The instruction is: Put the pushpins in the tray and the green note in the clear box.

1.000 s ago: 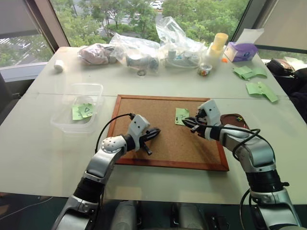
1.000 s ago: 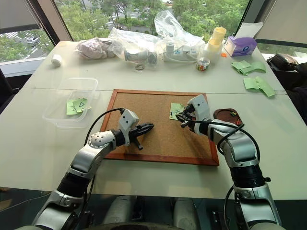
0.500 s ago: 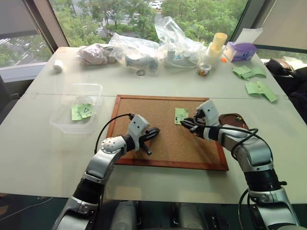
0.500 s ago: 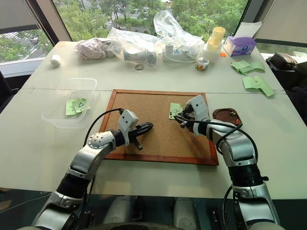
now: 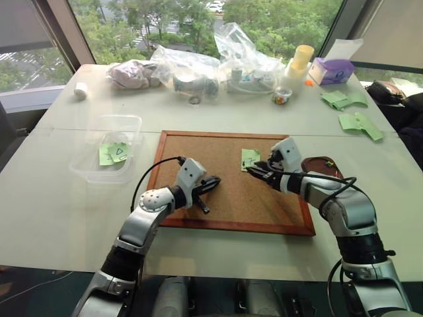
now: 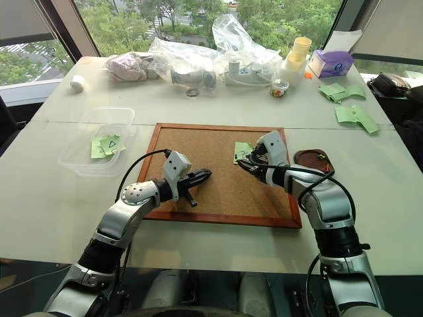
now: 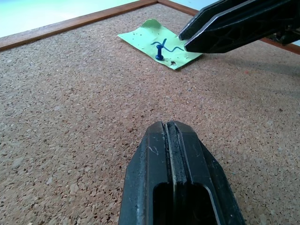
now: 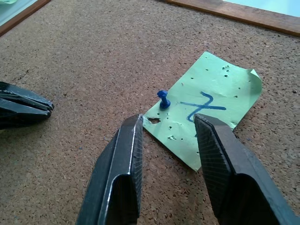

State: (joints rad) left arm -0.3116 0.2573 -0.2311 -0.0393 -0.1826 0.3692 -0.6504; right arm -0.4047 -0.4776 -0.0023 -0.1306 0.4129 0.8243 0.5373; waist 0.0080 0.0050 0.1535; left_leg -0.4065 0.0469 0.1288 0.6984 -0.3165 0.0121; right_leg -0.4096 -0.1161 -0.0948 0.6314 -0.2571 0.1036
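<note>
Green note: you've got it lying flat on the corkboard, toward the board's far right part. Blue squiggle on it. Long axis runs roughly from the board's near edge to its far edge; the far corner curls up a bit.
Pushpin: blue one, standing upright w/ head up, stuck through the note near its left edge. Still pinning it.
Right gripper: your jaws stand apart, nothing between them. Tips sit just short of the pin, one finger on the bare cork side, the other over the note's near edge. Points fwd and to the left, tilted down.
Left gripper: jaws closed flat together, empty. Low over bare cork at mid-board, pointing toward the note, well apart from it.
Tray: on the counter just off the board's right edge, beside your right arm. Small specks in it, can't tell what.
Clear box: counter, left of the board. Holds a green note w/ a triangle.
</note>
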